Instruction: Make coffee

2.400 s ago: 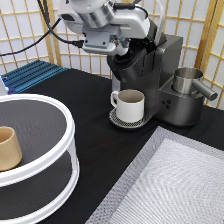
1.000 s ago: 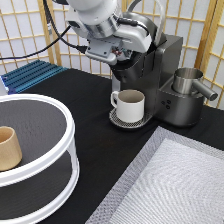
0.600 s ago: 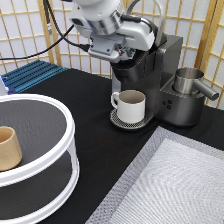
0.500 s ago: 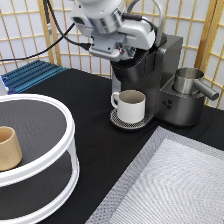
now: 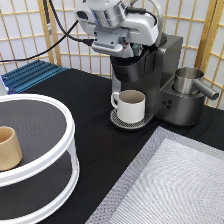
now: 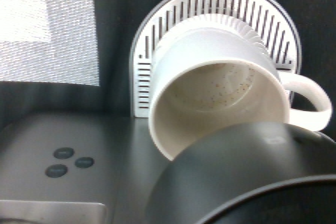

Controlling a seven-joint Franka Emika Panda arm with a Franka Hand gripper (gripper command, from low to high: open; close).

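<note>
Glossy white ceramic mug (image 5: 131, 105), brushed-metal jug (image 5: 189, 81), matt black tabletop (image 5: 95, 100).

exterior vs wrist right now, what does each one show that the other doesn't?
Exterior only: the end effector over the top of the coffee machine, the metal jug at the exterior view's right, the round two-tier stand with a tan cup at the left, the blue rack, and the grey mat. No coffee pod is visible.

Wrist only: specks inside the mug.

Both: the white mug on the round drip grate, and the machine's dark body.
</note>
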